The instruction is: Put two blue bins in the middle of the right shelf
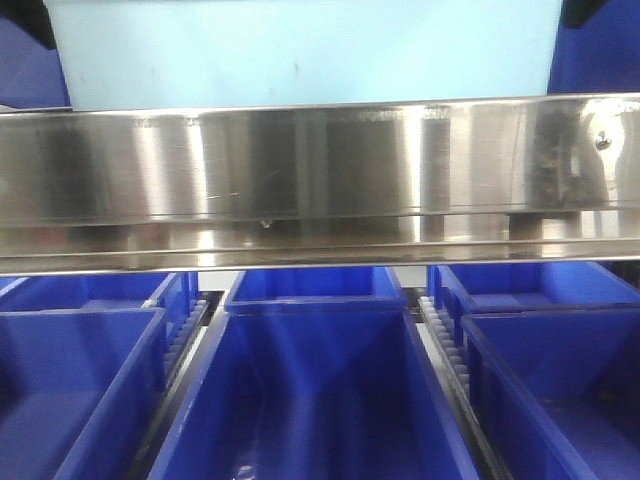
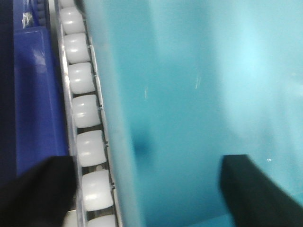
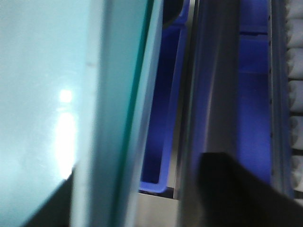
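One pale blue bin [image 1: 300, 50] sits just above and behind the shiny front rail of the right shelf middle [image 1: 320, 170]. I see no second pale bin. In the left wrist view the left gripper [image 2: 147, 194] is open, its black fingers [image 2: 38, 194] spread wide on either side of the bin's side wall [image 2: 189, 94]. In the right wrist view the right gripper [image 3: 142, 198] is also open. One dark finger [image 3: 236, 189] is outside the bin wall [image 3: 109, 94] and the other is low on the left. Black gripper parts show at the bin's top corners in the front view.
Dark blue bins [image 1: 320, 400] fill the tier below, with others to the left [image 1: 70, 390] and right [image 1: 560, 380]. White roller tracks [image 1: 440, 340] run between them. Rollers [image 2: 83, 111] and a dark blue bin [image 2: 33, 94] lie right beside the pale bin.
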`<action>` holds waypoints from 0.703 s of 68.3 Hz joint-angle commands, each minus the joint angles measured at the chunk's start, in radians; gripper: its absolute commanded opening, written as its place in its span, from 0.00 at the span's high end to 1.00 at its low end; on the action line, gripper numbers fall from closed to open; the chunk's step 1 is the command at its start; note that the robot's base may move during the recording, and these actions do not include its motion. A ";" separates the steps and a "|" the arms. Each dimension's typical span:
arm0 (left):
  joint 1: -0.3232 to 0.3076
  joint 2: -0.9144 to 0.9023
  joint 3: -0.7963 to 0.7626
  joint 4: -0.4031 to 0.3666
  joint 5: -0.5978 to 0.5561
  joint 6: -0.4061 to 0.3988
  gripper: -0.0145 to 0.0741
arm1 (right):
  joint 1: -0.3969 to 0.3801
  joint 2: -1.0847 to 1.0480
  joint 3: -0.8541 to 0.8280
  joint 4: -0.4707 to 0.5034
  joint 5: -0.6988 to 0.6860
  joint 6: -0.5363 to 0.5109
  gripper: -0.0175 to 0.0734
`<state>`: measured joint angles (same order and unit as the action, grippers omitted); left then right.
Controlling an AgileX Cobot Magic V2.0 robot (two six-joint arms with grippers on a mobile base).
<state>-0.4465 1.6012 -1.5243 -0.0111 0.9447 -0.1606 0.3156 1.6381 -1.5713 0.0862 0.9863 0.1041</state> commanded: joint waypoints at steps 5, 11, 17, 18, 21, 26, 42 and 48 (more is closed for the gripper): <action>0.006 -0.009 0.002 -0.011 -0.018 -0.008 0.69 | -0.003 0.009 0.028 -0.008 0.012 -0.008 0.78; 0.006 -0.009 0.002 -0.011 -0.018 -0.008 0.92 | -0.003 0.007 0.028 -0.006 0.005 -0.008 0.99; 0.006 -0.009 0.002 -0.013 -0.018 -0.008 0.96 | -0.003 0.007 0.028 -0.004 0.001 -0.008 0.98; 0.006 -0.009 0.002 -0.013 -0.018 -0.008 0.96 | -0.003 0.007 0.028 -0.002 0.000 -0.008 0.98; 0.006 -0.009 0.002 -0.013 -0.018 -0.008 0.96 | -0.001 0.007 0.028 0.000 -0.003 -0.008 0.98; 0.006 -0.009 0.002 -0.013 -0.018 -0.008 0.96 | -0.001 0.006 0.028 0.002 -0.005 -0.008 0.98; 0.006 -0.023 -0.020 -0.045 -0.015 -0.008 0.96 | -0.001 -0.035 0.026 0.004 -0.047 -0.008 0.98; 0.006 -0.040 -0.048 -0.058 -0.021 -0.008 0.96 | -0.001 -0.069 0.024 0.004 -0.081 -0.008 0.98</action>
<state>-0.4448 1.6012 -1.5370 -0.0416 0.9281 -0.1917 0.3239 1.6048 -1.5486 0.1442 0.9548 0.0919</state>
